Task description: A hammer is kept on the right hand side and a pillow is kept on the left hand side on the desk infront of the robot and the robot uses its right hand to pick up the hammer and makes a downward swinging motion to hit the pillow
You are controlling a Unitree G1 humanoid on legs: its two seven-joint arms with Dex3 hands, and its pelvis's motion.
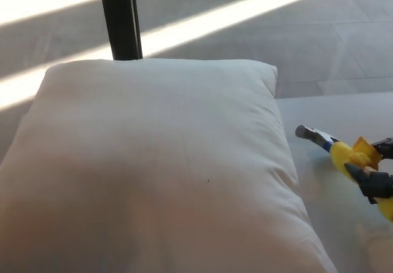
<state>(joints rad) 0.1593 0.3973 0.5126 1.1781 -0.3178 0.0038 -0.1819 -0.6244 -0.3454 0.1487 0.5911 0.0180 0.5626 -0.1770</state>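
pillow: we see soft matt white cloth, smooth with few creases | hammer: dull grey metal head, handle in yellow wrap, a bit shiny | right hand: black matt plastic | desk: pale smooth surface | post: black, slightly glossy

No text, label, brand, number or sign could be read anywhere in the view. The pillow was plain and unprinted, and the hammer at the right showed no legible marking on its yellow handle or its head.
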